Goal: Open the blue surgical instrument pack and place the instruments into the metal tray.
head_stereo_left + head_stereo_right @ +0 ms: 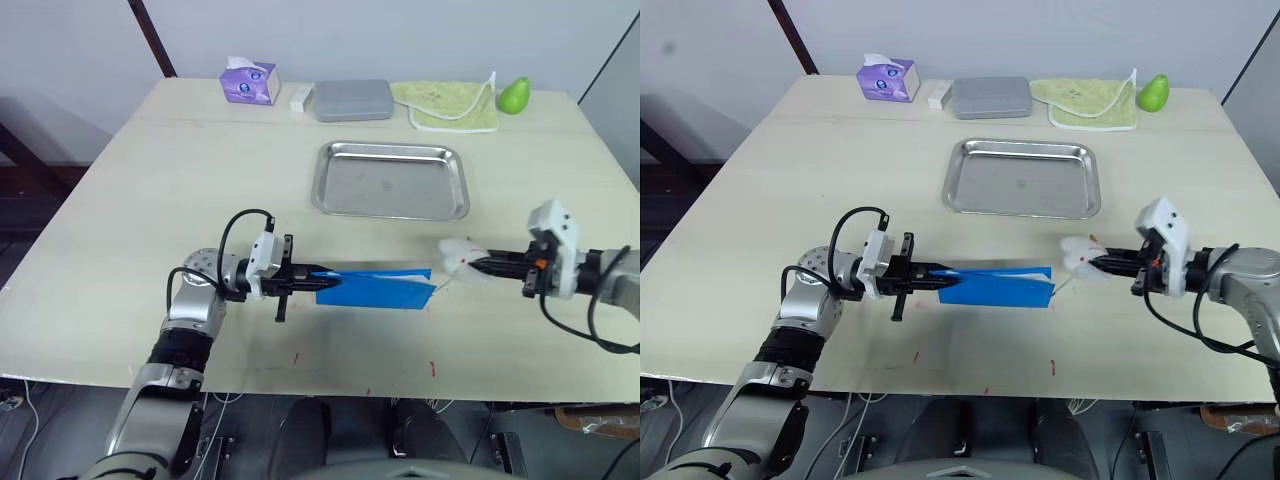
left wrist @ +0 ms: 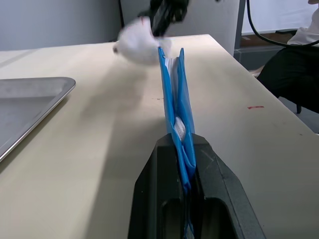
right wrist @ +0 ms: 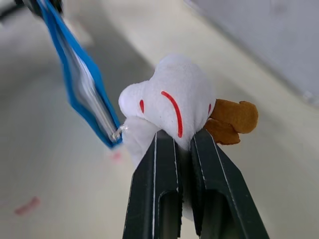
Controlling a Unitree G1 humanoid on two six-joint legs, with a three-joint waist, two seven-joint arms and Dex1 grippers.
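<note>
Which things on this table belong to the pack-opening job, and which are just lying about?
For the job: blue surgical instrument pack, pinched by the left gripper; white plush zipper charm, pinched by the right gripper; metal tray.

Lying about: purple tissue box, grey case, green cloth, green pear.

A lab-like test room: pale worktable [image 1: 150, 200] with red tape marks, plain grey wall [image 1: 400, 30], loose cables.

pale wooden table [image 1: 150, 210], grey-white wall [image 1: 400, 30] behind, dark floor [image 1: 30, 190] at left.
</note>
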